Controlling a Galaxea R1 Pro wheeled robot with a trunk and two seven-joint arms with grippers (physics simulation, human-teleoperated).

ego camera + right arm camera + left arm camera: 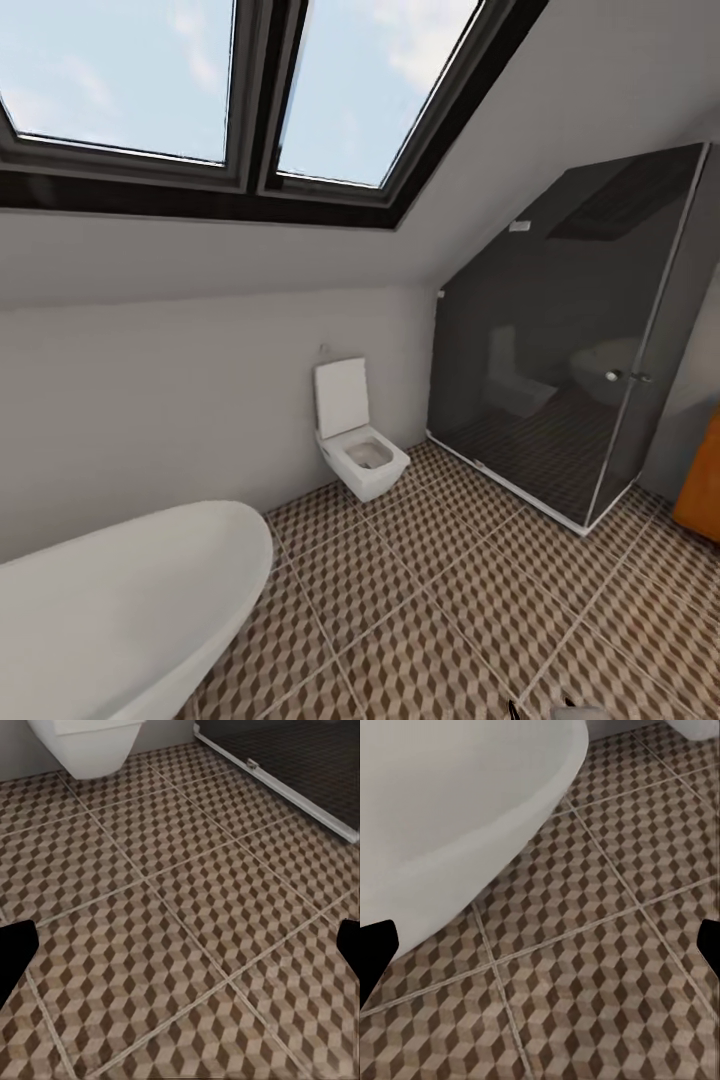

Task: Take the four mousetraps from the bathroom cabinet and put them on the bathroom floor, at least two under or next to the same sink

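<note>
I see the bathroom floor (pixel 420 610) spreading under a skylight (pixel 230 90), with the white bathtub (pixel 110 610) at my left, a dark glass shower (pixel 570 340), the toilet (pixel 355 435), and an orange cabinet (pixel 700 480) edge at far right. Both grippers, left (pixel 540 945) and right (pixel 180 945), hang wide open, empty.

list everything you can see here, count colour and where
skylight: 2 panes, dark frame, in the sloped ceiling
bathtub: 1, white, near left
toilet: 1, white, lid up, on the far wall
shower: 1, dark glass, far right corner
cabinet: 1, orange-brown, a sliver at the right edge
floor: brown, beige and grey cube-pattern tiles, throughout
left gripper: black jaws wide apart, over tiles by the bathtub
right gripper: black jaws wide apart, over tiles near the toilet
</note>
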